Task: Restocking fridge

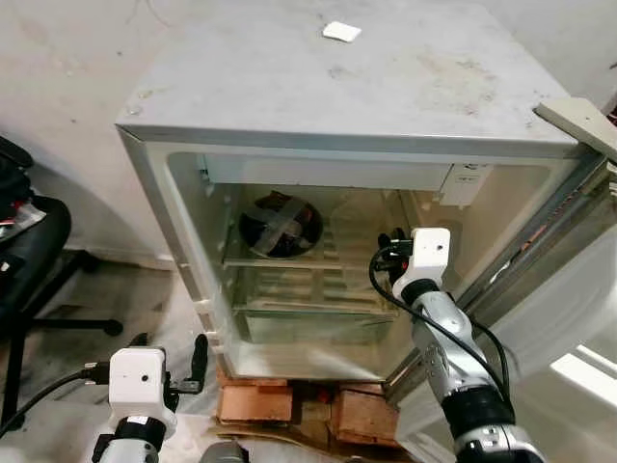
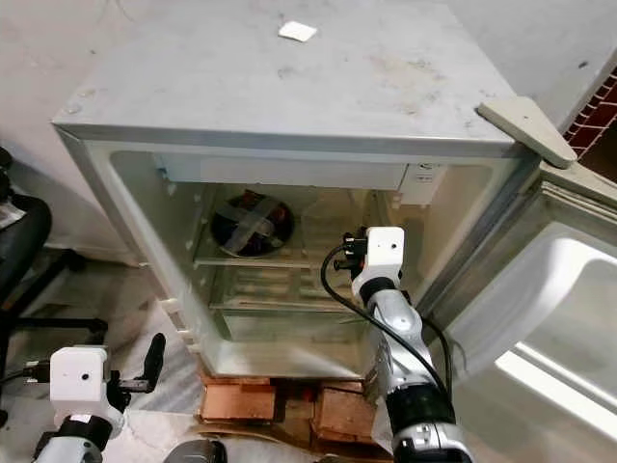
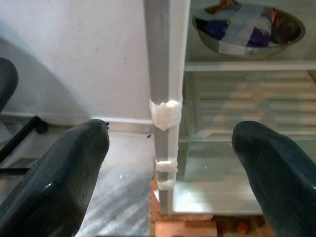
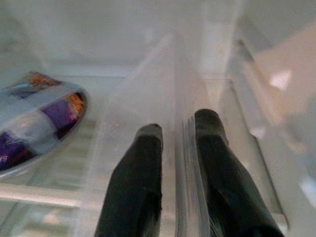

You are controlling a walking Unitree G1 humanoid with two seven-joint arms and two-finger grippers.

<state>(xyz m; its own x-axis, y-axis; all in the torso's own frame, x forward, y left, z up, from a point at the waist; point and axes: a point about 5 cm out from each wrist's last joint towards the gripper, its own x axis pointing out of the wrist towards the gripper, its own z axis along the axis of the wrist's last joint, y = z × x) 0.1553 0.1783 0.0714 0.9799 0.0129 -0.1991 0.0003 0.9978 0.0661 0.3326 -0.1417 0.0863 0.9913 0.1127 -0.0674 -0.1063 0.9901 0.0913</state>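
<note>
Fridge (image 1: 347, 87): small grey unit standing on bricks (image 1: 289, 400), cabinet open toward the robot; a small white scrap (image 1: 341, 31) lies on its top, far side.
Door (image 2: 549, 318): swung wide to the right, inner liner facing up and left; its top corner sticks out past the fridge's right front edge.
Upper shelf (image 1: 280, 262): clear, spans the cabinet; open room on its right half.
Bowl (image 1: 280, 224): metal, taped over its mouth with crossed strips, purple and orange contents under the tape; sits on the upper shelf, left of centre, toward the back.
Lower shelf (image 1: 308, 307): clear, nothing made out on it.
Right gripper (image 4: 177, 148): reached inside the cabinet at upper-shelf height, right of the bowl and apart from it; fingers nearly together, pinching a thin clear upright sheet or panel edge that runs away toward the back wall.
Left gripper (image 3: 170, 163): low, outside the cabinet near the fridge's left front edge; fingers spread wide, holding nothing, the taped left edge post between them further off.
Left margin: a black office chair (image 1: 29, 260) stands near the fridge's left side.
</note>
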